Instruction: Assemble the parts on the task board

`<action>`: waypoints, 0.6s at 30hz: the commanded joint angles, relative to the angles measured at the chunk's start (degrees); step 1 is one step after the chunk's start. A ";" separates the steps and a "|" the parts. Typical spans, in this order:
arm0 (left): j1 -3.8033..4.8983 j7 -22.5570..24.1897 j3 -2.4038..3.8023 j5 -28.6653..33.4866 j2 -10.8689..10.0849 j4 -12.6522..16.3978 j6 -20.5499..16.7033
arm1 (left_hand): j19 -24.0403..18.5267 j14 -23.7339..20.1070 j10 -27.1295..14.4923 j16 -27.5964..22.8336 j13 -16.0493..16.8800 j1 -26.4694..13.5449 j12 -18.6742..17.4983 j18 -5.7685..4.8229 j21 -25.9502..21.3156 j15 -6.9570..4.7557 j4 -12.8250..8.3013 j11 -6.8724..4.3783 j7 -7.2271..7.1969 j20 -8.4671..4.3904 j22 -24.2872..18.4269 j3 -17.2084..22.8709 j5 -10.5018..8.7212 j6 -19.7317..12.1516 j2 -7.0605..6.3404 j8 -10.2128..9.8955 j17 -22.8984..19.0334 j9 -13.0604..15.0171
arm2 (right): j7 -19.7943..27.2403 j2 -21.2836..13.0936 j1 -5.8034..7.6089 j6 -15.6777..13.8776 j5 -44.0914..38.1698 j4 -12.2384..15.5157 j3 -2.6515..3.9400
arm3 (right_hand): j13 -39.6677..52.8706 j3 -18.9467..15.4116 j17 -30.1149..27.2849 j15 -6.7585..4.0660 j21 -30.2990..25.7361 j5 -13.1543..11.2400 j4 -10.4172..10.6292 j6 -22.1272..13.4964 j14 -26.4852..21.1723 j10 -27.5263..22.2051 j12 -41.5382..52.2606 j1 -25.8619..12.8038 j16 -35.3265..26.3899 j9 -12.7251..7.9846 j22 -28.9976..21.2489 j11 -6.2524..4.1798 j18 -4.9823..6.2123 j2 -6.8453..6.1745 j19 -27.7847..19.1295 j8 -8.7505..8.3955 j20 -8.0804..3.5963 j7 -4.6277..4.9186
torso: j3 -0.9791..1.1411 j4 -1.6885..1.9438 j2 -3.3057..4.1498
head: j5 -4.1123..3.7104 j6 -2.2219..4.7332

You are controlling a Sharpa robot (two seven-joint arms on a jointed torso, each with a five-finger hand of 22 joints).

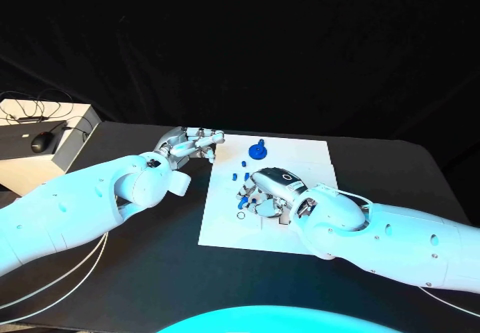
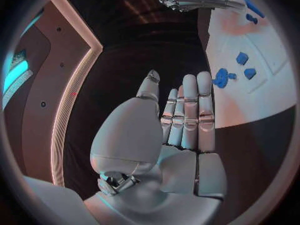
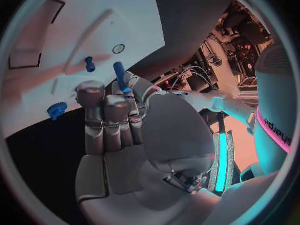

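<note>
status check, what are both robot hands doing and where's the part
Left robot hand open, off the white task board's edge. Right robot hand pinching slim blue peg over board. Nothing blocking.

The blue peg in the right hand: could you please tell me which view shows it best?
The right wrist view: the blue peg stands out clearly against the white board, pinched in the right hand. In the head view that hand covers most of it. The left wrist view shows it at the top right, at the right hand's fingertips.
</note>
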 commanded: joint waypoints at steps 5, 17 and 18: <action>-0.01 0.18 0.05 0.27 0.03 0.15 0.99 | -0.01 -0.02 -0.41 -0.01 0.05 0.10 -0.04 0.87 -0.01 0.20 0.13 -0.10 -0.04 0.35 0.09 0.07 -0.20 0.12 0.55 -0.07 0.05 0.05 | 0.18 0.25 -0.46 1.88 -1.76 0.15 -0.07 | 0.19 0.18 -0.03 -0.33 -0.30 0.25 -0.36 0.30 0.05 3.13 0.32 0.36 -0.24 0.10 0.07 -1.50 1.02 0.90 3.64 0.17 -1.95 0.16 | 0.04 -0.05 0.00 | 0.24 -0.31; -0.01 0.19 0.05 0.25 0.08 0.13 1.06 | -0.01 -0.02 -0.41 -0.01 0.05 0.10 -0.04 0.87 -0.01 0.20 0.13 -0.10 -0.04 0.35 0.09 0.07 -0.20 0.12 0.55 -0.07 0.05 0.05 | 0.31 0.47 -1.02 2.45 -1.91 0.27 -0.14 | 0.19 0.17 -0.06 -0.34 -0.38 0.30 -0.47 0.33 0.06 3.19 0.32 0.34 -0.17 0.11 0.12 -1.51 1.03 0.92 3.65 0.18 -1.96 0.18 | 0.01 -0.04 -0.02 | 0.38 -0.52; -0.01 0.19 0.05 0.25 0.07 0.13 1.06 | -0.01 -0.02 -0.41 -0.01 0.05 0.10 -0.04 0.87 -0.01 0.20 0.13 -0.10 -0.04 0.35 0.09 0.07 -0.20 0.12 0.55 -0.07 0.05 0.05 | 0.31 0.44 -1.06 2.54 -1.92 0.32 -0.15 | 0.19 0.17 -0.06 -0.34 -0.38 0.30 -0.47 0.33 0.06 3.19 0.32 0.34 -0.17 0.11 0.12 -1.51 1.03 0.92 3.65 0.18 -1.96 0.18 | 0.01 -0.04 -0.02 | 0.38 -0.52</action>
